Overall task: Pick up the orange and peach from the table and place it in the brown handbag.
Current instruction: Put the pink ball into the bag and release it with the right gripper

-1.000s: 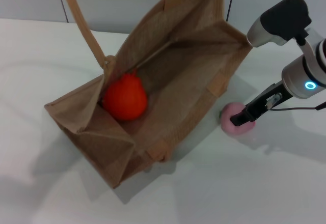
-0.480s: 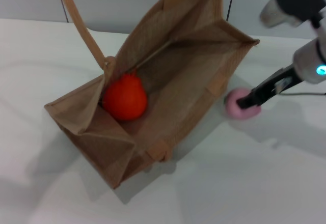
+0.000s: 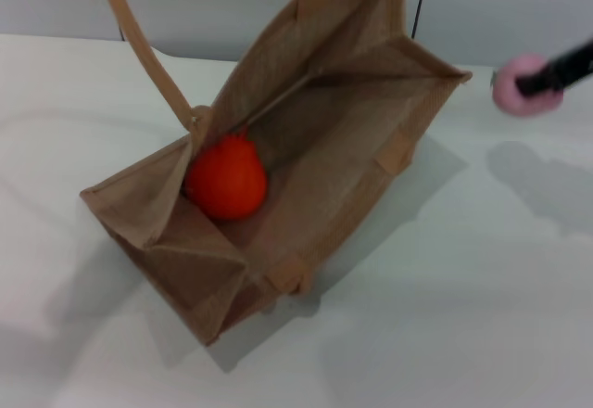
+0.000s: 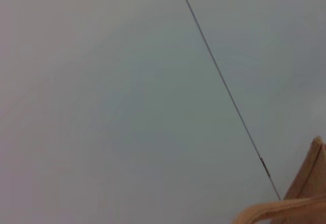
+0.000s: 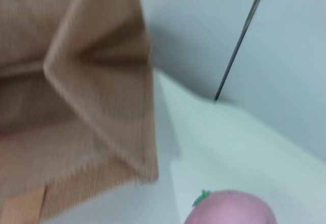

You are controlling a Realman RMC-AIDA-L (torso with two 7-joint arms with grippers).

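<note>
The brown handbag lies open on the white table, its mouth toward me. The orange rests inside it near the left wall. My right gripper is shut on the peach and holds it in the air to the right of the bag's far right corner, with only its dark fingers in the head view. The peach and the bag's corner also show in the right wrist view. My left gripper is out of view; its wrist view shows only a bag handle and wall.
The white table spreads around the bag. A tan strap handle rises at the bag's left side. A grey wall with a dark seam stands behind.
My right gripper lifted the peach off the table beside the bag and carried it up and to the right. The arm's body has left the head view. The bag and orange stayed put.
</note>
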